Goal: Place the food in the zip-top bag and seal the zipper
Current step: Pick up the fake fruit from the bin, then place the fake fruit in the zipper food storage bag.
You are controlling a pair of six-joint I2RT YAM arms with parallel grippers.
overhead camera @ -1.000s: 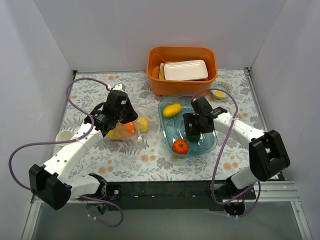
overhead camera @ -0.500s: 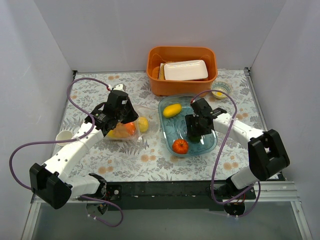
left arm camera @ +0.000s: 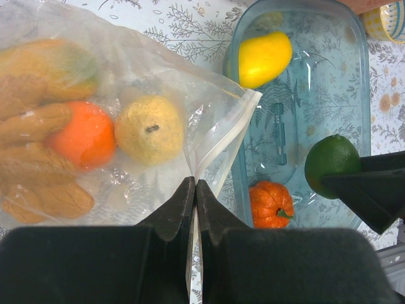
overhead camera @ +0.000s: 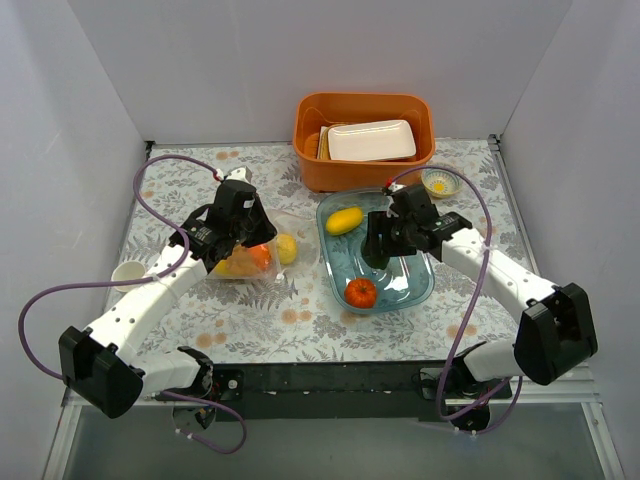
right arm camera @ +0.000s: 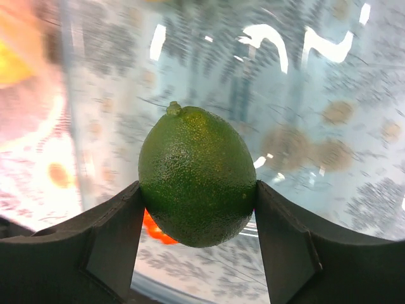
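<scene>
The zip-top bag [overhead camera: 285, 262] [left arm camera: 126, 114] lies left of the blue dish [overhead camera: 425, 285] and holds several fruits, among them an orange [left arm camera: 82, 136] and a yellow pear [left arm camera: 149, 130]. My left gripper [overhead camera: 258, 245] [left arm camera: 193, 185] is shut on the bag's zipper [left arm camera: 224, 136] at the mouth edge. My right gripper [overhead camera: 375, 252] [right arm camera: 197, 190] is shut on a green lime [right arm camera: 197, 183] [left arm camera: 332, 164], held above the dish. A yellow fruit [overhead camera: 344, 219] [left arm camera: 262, 58] and an orange pumpkin [overhead camera: 361, 292] [left arm camera: 271, 204] lie in the dish.
An orange bin [overhead camera: 362, 175] with a white tray [overhead camera: 371, 140] stands behind the dish. A small bowl [overhead camera: 440, 182] sits at the dish's far right. A white cup [overhead camera: 128, 273] stands at the left edge.
My right gripper has lifted the lime and carried it up and left over the dish. The left arm and bag have not moved.
</scene>
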